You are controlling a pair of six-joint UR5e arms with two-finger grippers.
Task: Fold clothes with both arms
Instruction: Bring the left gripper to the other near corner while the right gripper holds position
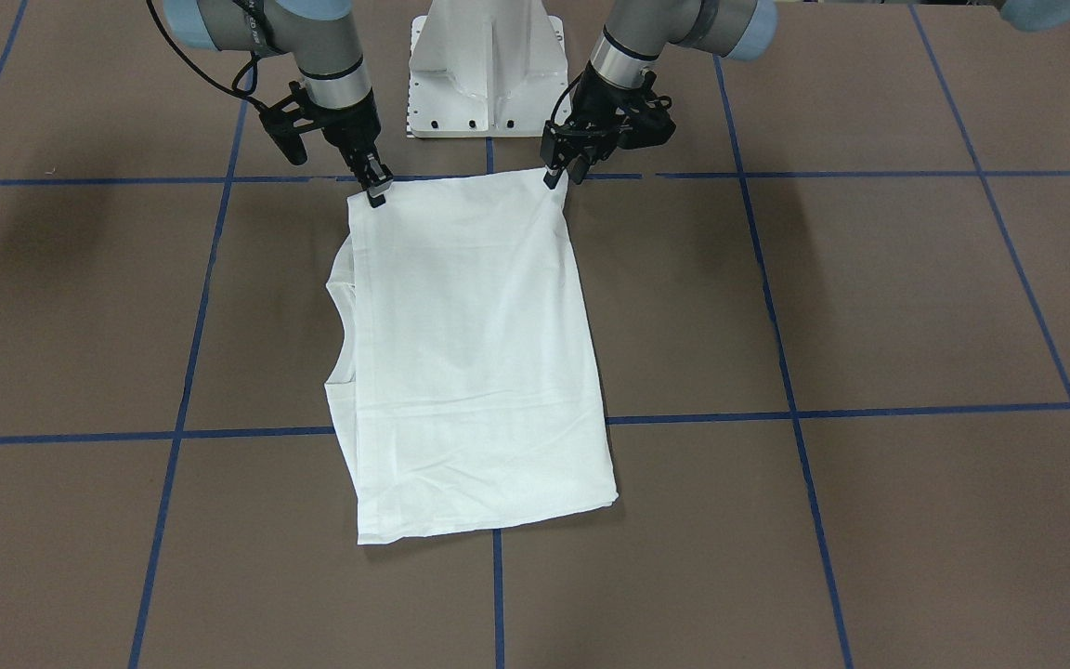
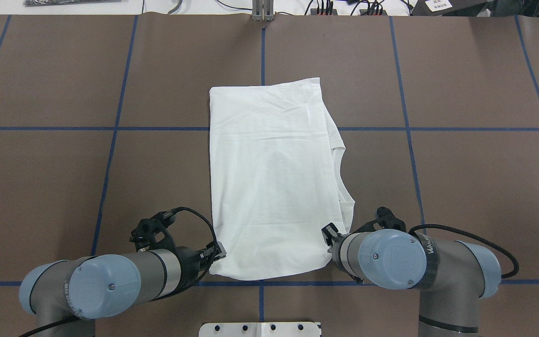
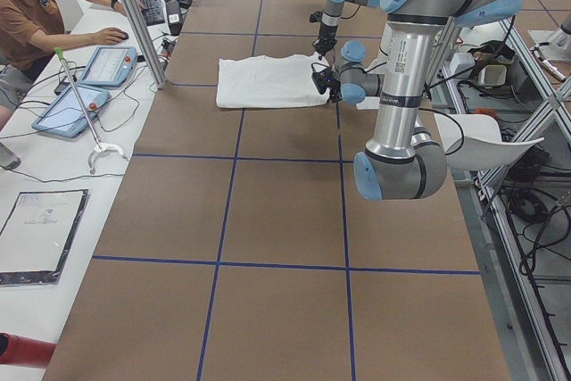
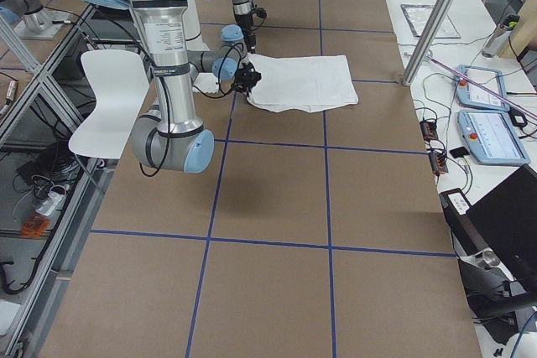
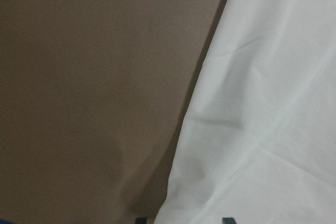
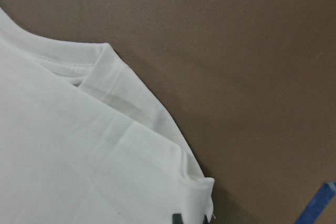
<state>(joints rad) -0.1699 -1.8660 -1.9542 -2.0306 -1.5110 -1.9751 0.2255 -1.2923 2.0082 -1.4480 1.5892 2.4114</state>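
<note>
The white T-shirt (image 1: 470, 353) lies folded into a long rectangle mid-table, its collar (image 1: 335, 325) peeking out from one long side. It also shows in the overhead view (image 2: 269, 178). My left gripper (image 1: 555, 177) is part open at the shirt's corner nearest the robot base, seen in the overhead view (image 2: 218, 255). My right gripper (image 1: 377, 192) pinches the other near corner, by the collar side (image 2: 329, 231). The wrist views show cloth, the brown table and the layered corner with the collar rib (image 6: 63, 66). Some black text is visible.
The white pedestal base (image 1: 487, 74) stands just behind the shirt's near edge. Blue tape lines (image 1: 869, 409) cross the brown table. An operator (image 3: 36, 6) sits with tablets (image 3: 71, 109) at the far side. A white chair (image 4: 109, 98) stands beside the table.
</note>
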